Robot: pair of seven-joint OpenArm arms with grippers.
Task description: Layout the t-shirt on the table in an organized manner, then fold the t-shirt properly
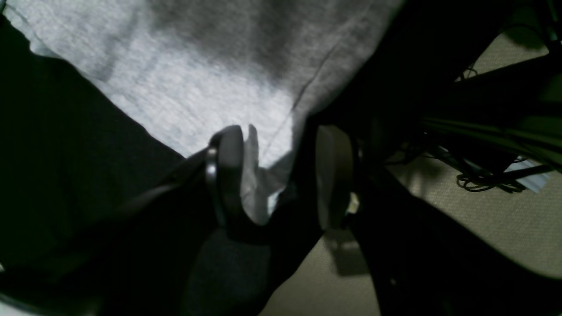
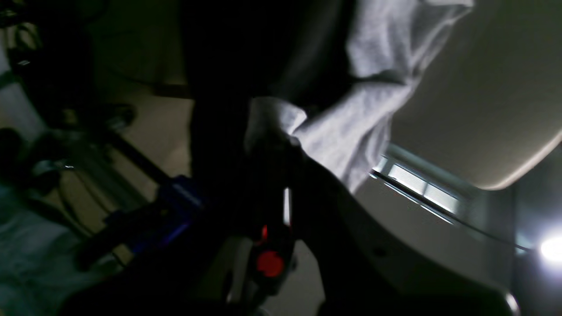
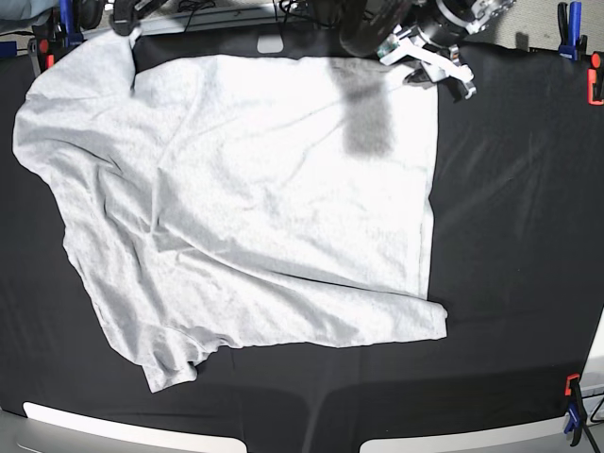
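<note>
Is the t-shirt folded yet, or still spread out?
Spread, not folded: the t-shirt lies open and wrinkled across the table, single layer.

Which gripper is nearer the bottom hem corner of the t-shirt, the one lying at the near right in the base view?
Left. The left gripper is at the t-shirt's far right corner, same side as that hem corner. The right gripper is at the far left corner.
</note>
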